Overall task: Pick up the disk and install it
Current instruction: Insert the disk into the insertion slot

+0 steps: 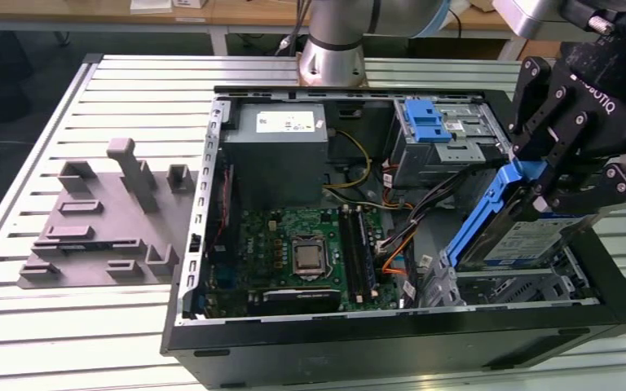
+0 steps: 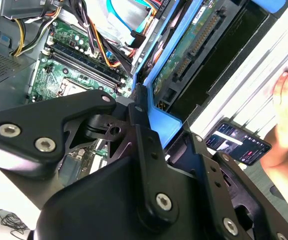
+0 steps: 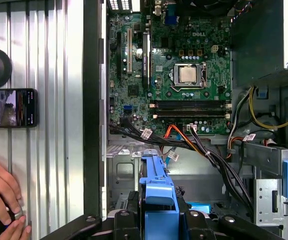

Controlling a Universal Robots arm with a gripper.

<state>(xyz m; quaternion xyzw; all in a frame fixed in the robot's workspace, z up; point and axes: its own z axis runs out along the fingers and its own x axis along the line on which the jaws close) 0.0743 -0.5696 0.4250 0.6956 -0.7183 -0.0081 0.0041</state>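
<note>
Clamped by the gripper (image 1: 570, 189) on its blue carrier frame, the disk (image 1: 509, 232) is held tilted above the drive bay at the open computer case's (image 1: 400, 342) front corner. Its long axis is slanted steeply, lower end pointed into the bay beside the motherboard (image 1: 302, 252).

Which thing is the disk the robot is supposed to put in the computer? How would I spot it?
Find the big open black computer case lying on the slatted metal table. At its end toward the exterior view's right, the black gripper holds the disk tilted over the drive cage. It is a flat silver slab in a bright blue plastic frame, unlike the grey power-supply box or the small blue latch.
</note>
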